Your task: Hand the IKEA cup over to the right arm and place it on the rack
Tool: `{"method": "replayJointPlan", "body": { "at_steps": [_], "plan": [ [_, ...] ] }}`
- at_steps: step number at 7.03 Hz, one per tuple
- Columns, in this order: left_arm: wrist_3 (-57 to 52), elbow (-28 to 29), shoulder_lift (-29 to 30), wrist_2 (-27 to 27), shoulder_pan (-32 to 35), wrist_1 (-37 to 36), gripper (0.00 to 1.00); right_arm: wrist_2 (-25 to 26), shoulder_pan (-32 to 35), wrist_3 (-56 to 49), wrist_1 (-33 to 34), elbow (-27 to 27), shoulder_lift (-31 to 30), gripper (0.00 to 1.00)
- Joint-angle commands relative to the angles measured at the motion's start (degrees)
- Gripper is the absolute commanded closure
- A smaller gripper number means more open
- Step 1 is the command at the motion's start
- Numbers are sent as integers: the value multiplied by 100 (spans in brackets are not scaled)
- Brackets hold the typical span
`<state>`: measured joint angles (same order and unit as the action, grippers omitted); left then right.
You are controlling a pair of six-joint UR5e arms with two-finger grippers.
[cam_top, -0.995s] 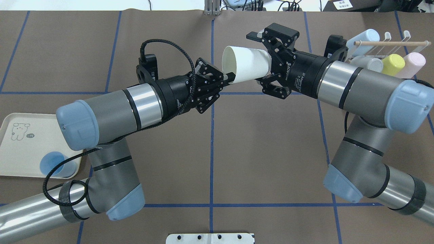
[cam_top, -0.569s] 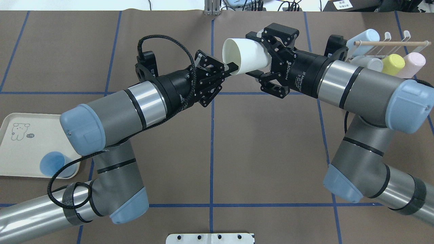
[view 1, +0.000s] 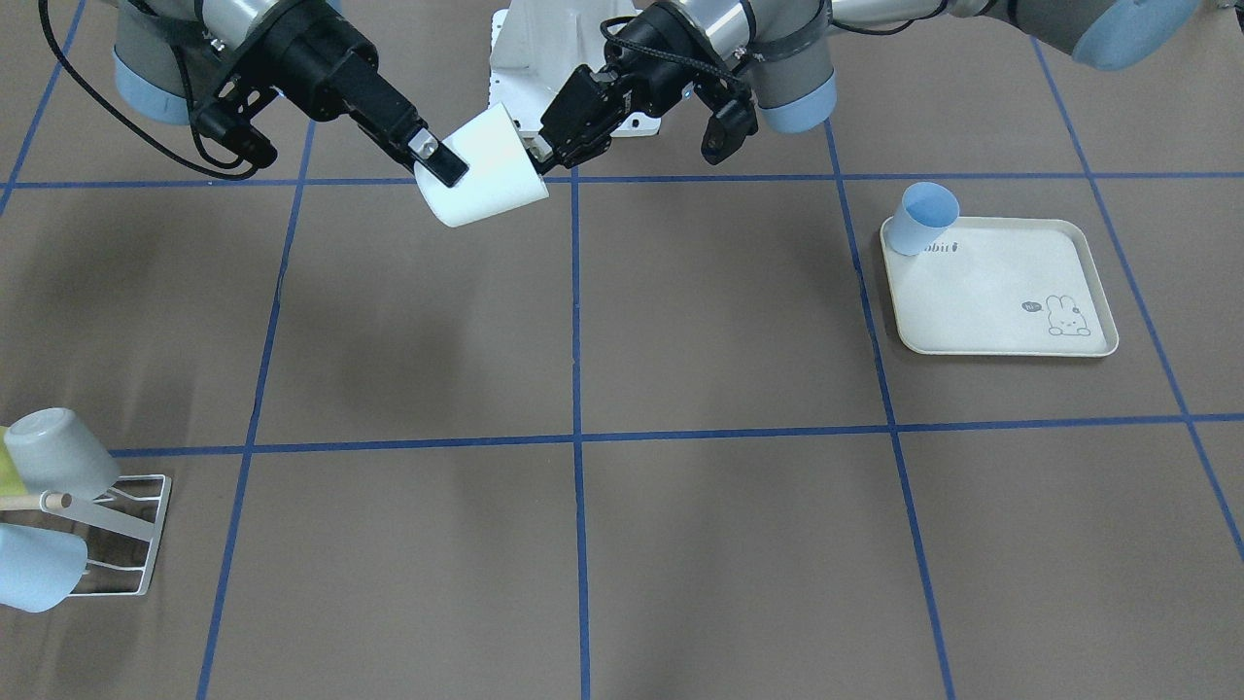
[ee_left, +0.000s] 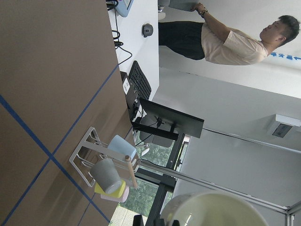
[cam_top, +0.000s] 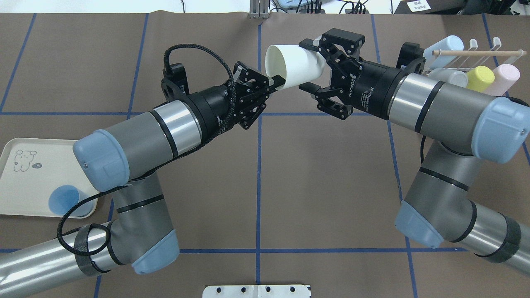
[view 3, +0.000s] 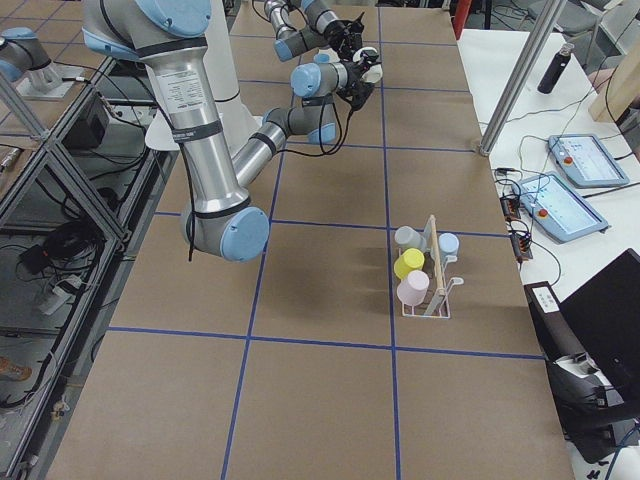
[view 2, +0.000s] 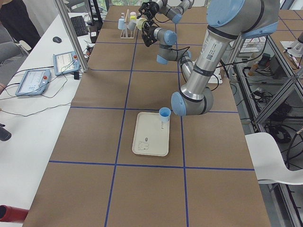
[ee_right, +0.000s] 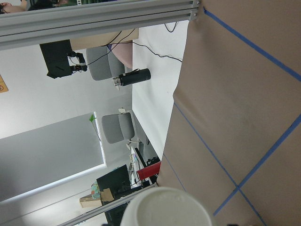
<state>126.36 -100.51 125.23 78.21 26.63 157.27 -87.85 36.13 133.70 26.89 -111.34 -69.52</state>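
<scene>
You have the white cup (cam_top: pixel 292 66) in mid-air over the far middle of the table (cam_top: pixel 331 186); it lies on its side between the two arms, mouth toward the left arm and base toward the right, which gives each arm its own end for the hand-over. The left gripper (cam_top: pixel 276 81) pinches the rim, one finger inside the mouth and one outside, drawn together on the thin wall; that leaves the whole body free for the other arm. The right gripper (cam_top: pixel 308 65) straddles the body near the base, one finger above and one below; they are still wide apart and only now closing, so I judge that the left arm alone holds the cup and the exchange is yet to come. The move after the right grip closes, as I judge it, asks the left fingers to part and back straight out of the mouth; otherwise the rim may drag and twist the cup in the right grip. The rack (cam_top: pixel 476 52) stands at the far right, well apart from the cup, with four cups (cam_top: pixel 480 78) hung on it; aim for a bare prong.
</scene>
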Motion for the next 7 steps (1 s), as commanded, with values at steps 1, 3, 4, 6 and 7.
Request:
{"method": "replayJointPlan", "body": {
  "at_steps": [1,3,4,6,7],
  "plan": [
    [-15,-13,-7,2,-8,5,100,57,-1,217,0,-11,0,61],
    [-15,-30,-7,2,-26,5,34,83,-1,227,0,-20,0,82],
    [-15,-74,-7,-7,-17,5,7,118,8,227,0,-46,9,82],
    [-41,-336,-513,10,9,14,1,371,147,96,113,-20,-18,80],
    [-581,-416,-709,54,9,5,1,330,462,-462,497,-2,-79,79]
  ]
}}
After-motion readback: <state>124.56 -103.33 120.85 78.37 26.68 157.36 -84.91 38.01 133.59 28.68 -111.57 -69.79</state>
